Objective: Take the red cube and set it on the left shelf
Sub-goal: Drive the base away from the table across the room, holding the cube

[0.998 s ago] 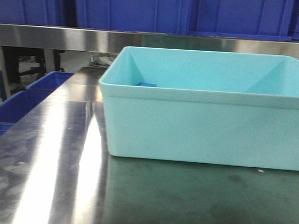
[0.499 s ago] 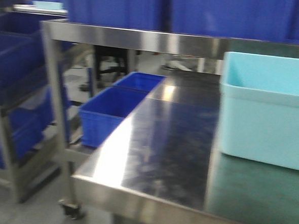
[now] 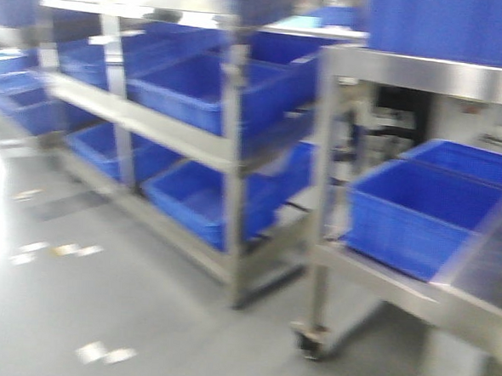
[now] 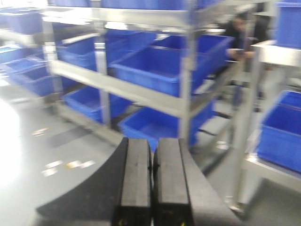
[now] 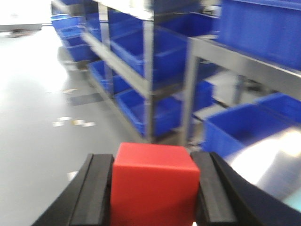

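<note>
My right gripper (image 5: 153, 188) is shut on the red cube (image 5: 153, 186), which fills the gap between its black fingers. My left gripper (image 4: 151, 179) is shut and empty, its two pads pressed together. The left shelf (image 3: 227, 152) is a multi-tier steel rack holding royal-blue crates (image 3: 197, 95); it stands ahead and to the left across the grey floor. It also shows in the left wrist view (image 4: 183, 94) and the right wrist view (image 5: 148, 70). Neither gripper shows in the front view.
A wheeled steel table (image 3: 326, 210) with blue crates (image 3: 420, 215) on its lower tier stands at the right. More blue crates (image 3: 448, 25) sit on its upper tier. Grey floor (image 3: 81, 314) with bright glare lies in front of the rack.
The view has swung left: the turquoise tub and most of the steel tabletop have left the frame, and the left rack with blue crates has come into view.
</note>
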